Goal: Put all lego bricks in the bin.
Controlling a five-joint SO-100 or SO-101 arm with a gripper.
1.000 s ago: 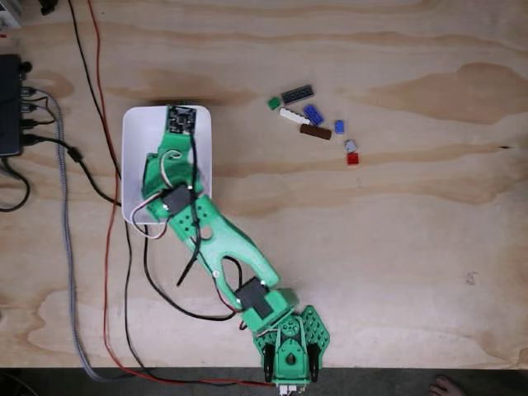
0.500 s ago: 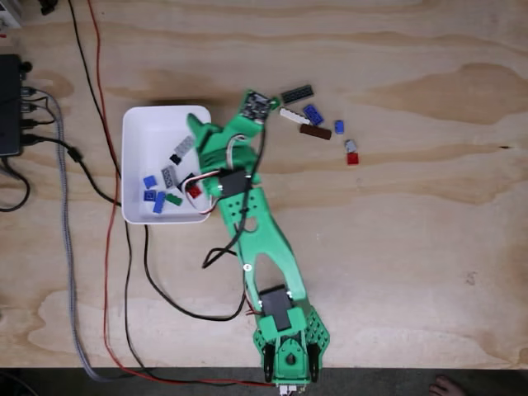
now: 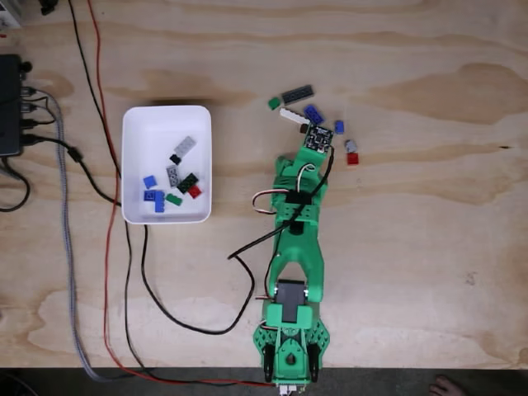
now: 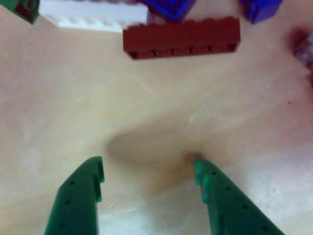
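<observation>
Fixed view bright, even, sharp; other view soft, blurred, dimly shadowed.

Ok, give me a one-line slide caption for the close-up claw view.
Open green claw hovers over bare wood, facing a long brown brick beside a white one.

My claw (image 4: 149, 166) hung spread wide over bare table (image 4: 146, 98), holding nothing. Straight ahead of it lay a long brown brick (image 4: 182, 37), with a white brick (image 4: 93, 15) just beyond to the left and blue bricks (image 4: 168, 7) behind.
</observation>
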